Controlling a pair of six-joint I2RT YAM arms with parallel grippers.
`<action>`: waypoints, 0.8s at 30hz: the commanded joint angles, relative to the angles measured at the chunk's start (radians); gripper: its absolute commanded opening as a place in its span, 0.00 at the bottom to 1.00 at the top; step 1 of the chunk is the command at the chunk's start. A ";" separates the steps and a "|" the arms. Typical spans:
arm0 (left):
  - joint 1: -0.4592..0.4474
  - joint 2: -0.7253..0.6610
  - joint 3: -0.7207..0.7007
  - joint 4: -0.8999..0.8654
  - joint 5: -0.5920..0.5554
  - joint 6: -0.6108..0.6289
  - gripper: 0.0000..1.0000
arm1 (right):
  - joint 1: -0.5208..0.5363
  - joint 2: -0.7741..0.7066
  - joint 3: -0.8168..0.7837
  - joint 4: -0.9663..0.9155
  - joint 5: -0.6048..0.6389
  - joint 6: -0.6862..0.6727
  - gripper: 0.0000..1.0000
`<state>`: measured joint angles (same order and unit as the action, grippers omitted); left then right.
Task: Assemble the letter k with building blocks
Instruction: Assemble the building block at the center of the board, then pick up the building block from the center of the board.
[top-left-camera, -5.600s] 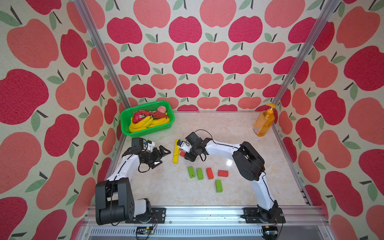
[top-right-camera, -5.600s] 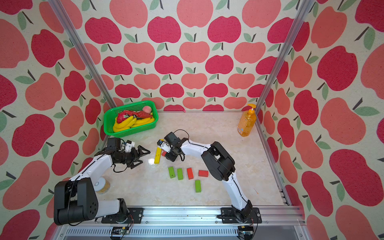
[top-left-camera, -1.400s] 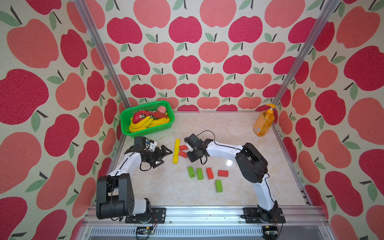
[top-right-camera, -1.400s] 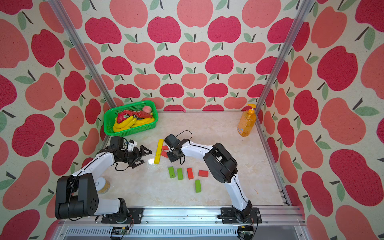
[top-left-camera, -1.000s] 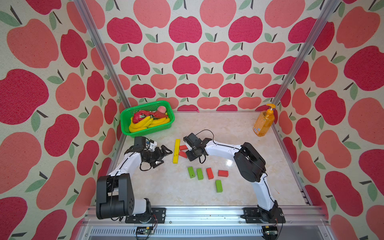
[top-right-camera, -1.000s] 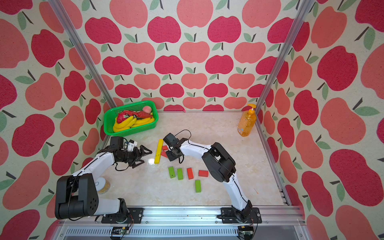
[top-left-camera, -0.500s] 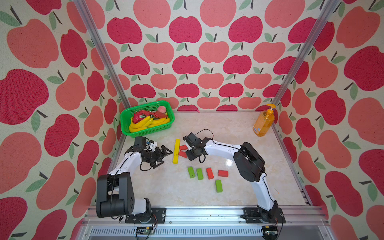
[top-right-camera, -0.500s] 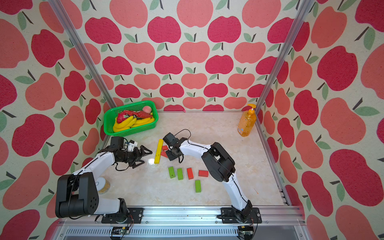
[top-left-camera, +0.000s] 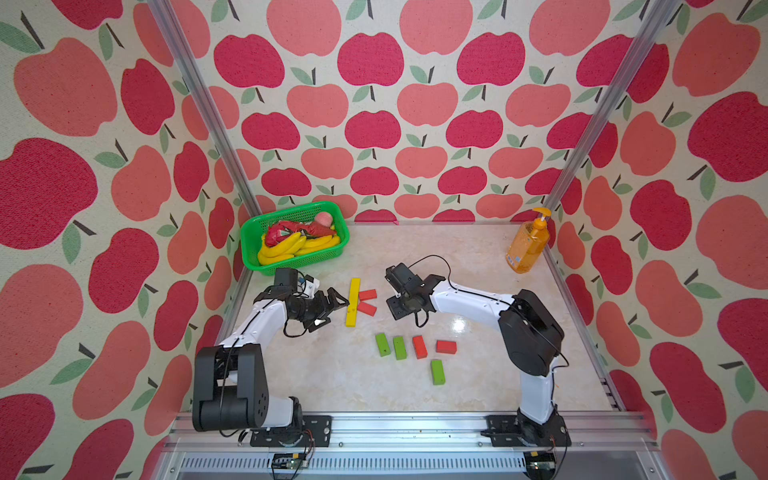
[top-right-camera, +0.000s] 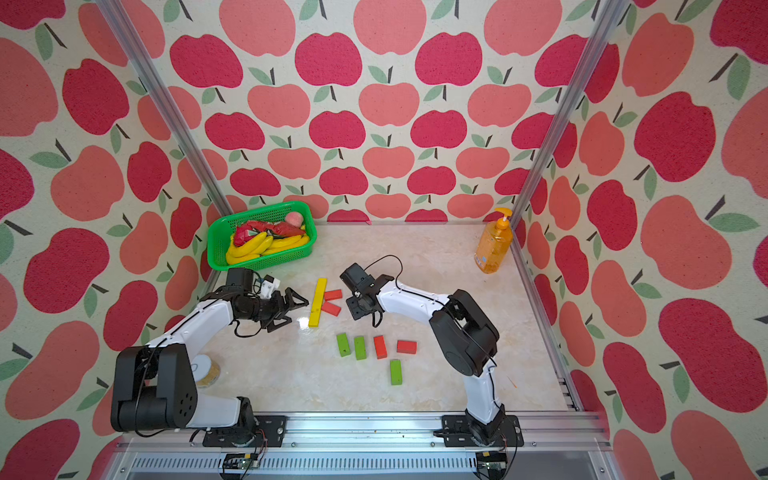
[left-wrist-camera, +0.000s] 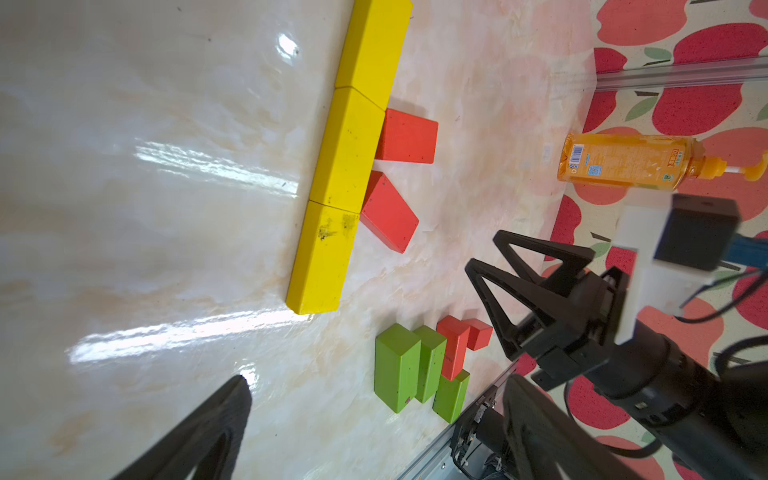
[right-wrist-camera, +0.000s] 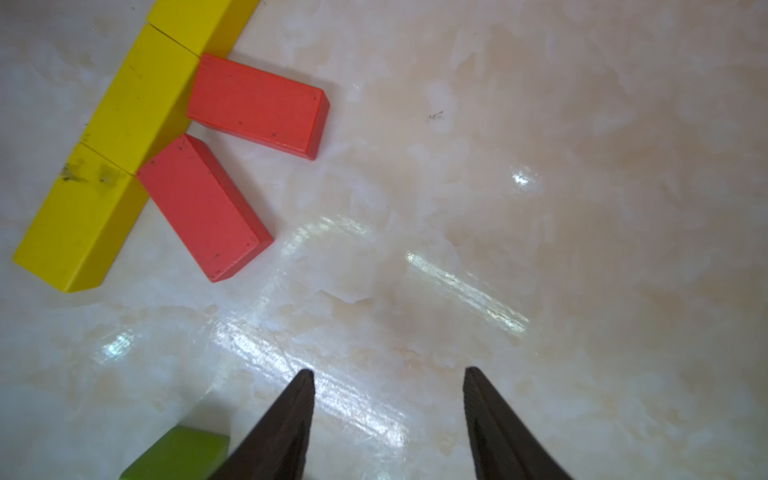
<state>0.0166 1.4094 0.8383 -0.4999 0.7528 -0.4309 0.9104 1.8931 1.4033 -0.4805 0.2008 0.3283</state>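
Bricks lie loose nearest the front rail: a lone green brick (top-left-camera: 437, 372), and just beyond it a row of two green bricks (top-left-camera: 382, 344) and two red bricks (top-left-camera: 419, 347), all flat on the marble-look table (top-left-camera: 478, 386). Farther in, left of centre, the letter k (top-left-camera: 353, 302) is laid out flat. Three yellow bricks end to end form its bar, and two slanted red arms (top-left-camera: 367, 294) touch the bar about its middle on the right side, spreading apart outward. The left gripper (top-left-camera: 338, 309) is just beside the bar on the opposite side, fingers spread wide and holding nothing. The right gripper (right-wrist-camera: 387, 372) is near the red arms but apart from them, its fingers parted over bare table, empty. At the back stand a green basket (top-left-camera: 307, 262) of bananas (top-left-camera: 286, 249) and an orange soap bottle (top-left-camera: 527, 249).
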 joint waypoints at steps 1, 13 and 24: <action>-0.072 -0.019 0.093 -0.066 -0.096 0.024 0.98 | -0.002 -0.119 -0.024 -0.004 -0.003 0.026 0.88; -0.444 -0.049 0.179 -0.231 -0.414 -0.127 0.95 | -0.069 -0.407 -0.437 0.113 -0.069 0.259 0.99; -0.709 0.218 0.272 -0.344 -0.589 -0.321 0.80 | -0.105 -0.588 -0.620 0.133 -0.109 0.267 0.99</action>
<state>-0.6617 1.5829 1.0527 -0.7734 0.2409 -0.6750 0.8154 1.3415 0.8043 -0.3584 0.1066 0.5819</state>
